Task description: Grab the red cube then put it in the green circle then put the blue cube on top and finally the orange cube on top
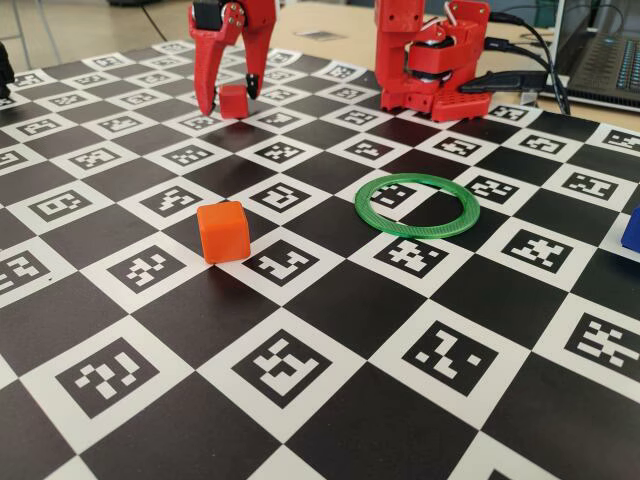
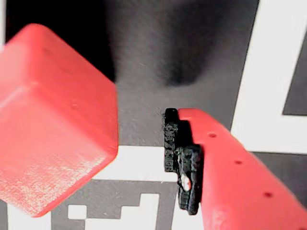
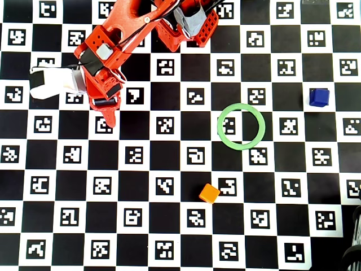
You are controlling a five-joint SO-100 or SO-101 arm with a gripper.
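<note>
Gripper [image 1: 222,103] spread, straddling red cube [image 1: 234,101] at far left of board; wrist view shows gap beside pad. I'd centre cube, squeeze flat faces, lift straight, carry right to empty ring [image 1: 417,205].

The board [image 1: 330,330] was a black-and-white checker, each white square carrying a black pixel-like marker, each one different. The red cube [image 1: 234,101] was a plain matte red, close in shade to the red arm [image 3: 113,39]; in the wrist view its lower face [image 2: 53,177] looked paler and faintly speckled. The orange cube [image 1: 223,231] was a brighter, lighter orange, unpatterned. The ring [image 1: 417,205] was translucent green, the checker showing through its open middle. The blue cube [image 3: 319,97] was deep blue and plain. The gripper [image 1: 222,100] was red, one finger bearing a ribbed black pad [image 2: 180,158]. A white part [image 3: 51,82] showed on the arm in the overhead view.
</note>
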